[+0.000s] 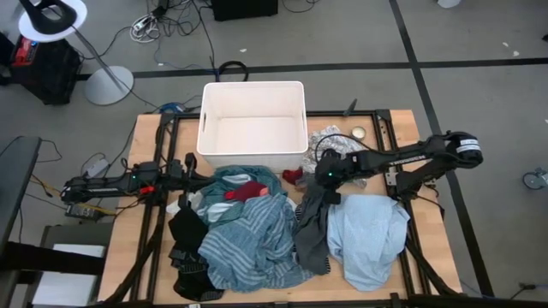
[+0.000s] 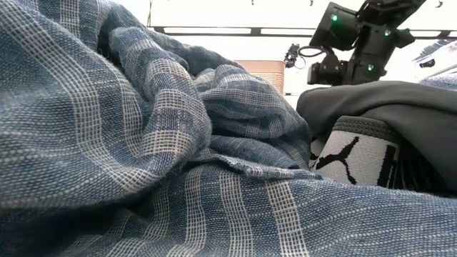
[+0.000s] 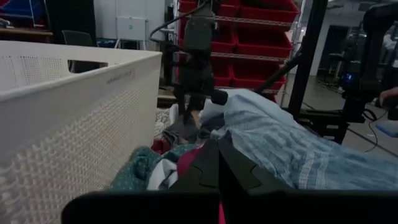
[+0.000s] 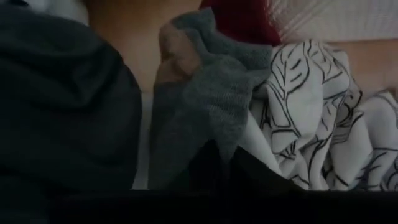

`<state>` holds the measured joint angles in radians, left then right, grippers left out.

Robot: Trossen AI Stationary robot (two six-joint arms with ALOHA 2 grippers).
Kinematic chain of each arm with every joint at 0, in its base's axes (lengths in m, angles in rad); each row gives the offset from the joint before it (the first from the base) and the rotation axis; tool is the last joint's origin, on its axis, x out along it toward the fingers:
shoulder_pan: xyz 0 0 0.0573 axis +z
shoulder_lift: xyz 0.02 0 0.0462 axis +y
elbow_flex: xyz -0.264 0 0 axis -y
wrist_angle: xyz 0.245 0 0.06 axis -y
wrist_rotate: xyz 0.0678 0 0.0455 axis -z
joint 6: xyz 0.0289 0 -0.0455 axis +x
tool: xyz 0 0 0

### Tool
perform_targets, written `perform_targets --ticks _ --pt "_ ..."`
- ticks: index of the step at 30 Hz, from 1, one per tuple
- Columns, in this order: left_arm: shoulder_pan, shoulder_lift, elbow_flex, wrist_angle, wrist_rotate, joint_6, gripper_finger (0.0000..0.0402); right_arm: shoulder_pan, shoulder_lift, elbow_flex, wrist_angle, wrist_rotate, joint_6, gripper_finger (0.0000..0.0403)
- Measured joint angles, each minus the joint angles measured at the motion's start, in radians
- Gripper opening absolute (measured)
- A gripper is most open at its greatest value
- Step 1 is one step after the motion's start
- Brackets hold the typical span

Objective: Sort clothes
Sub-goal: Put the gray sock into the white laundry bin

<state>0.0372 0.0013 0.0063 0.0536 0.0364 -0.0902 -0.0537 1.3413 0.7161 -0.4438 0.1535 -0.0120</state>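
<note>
The clothes lie heaped on the table in front of the white tub point(image 1: 253, 124): a blue-striped shirt point(image 1: 248, 239), a teal piece point(image 1: 229, 178), red pieces point(image 1: 248, 190), black ones point(image 1: 187, 229), a dark grey garment point(image 1: 312, 227), a light blue one point(image 1: 368, 235) and a white leaf-patterned cloth point(image 4: 317, 112). My right gripper point(image 1: 322, 175) slants down at the pile's middle, shut on a small grey knitted piece point(image 4: 205, 93) with a tan patch. My left gripper point(image 3: 214, 171) waits level at the table's left, shut, with nothing in it. My right gripper pinches the grey knitted piece by its near edge point(image 4: 214, 140) between its two fingers, slanting down from the table's right. One layer or several, I cannot tell. The piece lies on the table between the dark grey garment and the leaf-patterned cloth.
The tub stands at the table's far middle, its perforated wall point(image 3: 93, 124) close beside my left gripper. A small round lid point(image 1: 357, 132) lies at the far right. A dark grey waistband with a white logo band point(image 2: 357, 153) rises near the front edge.
</note>
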Motion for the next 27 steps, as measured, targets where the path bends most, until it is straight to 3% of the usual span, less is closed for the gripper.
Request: perform_targets --ticks 17,27 --pt "0.0 0.0 0.0 0.006 0.0 0.0 0.0 -0.02 -0.192 0.145 -0.016 0.006 -0.012 0.0004" --pt "0.0 0.0 0.0 0.006 0.0 0.0 0.0 -0.021 -0.199 0.36 -0.207 0.143 -0.046 0.0001"
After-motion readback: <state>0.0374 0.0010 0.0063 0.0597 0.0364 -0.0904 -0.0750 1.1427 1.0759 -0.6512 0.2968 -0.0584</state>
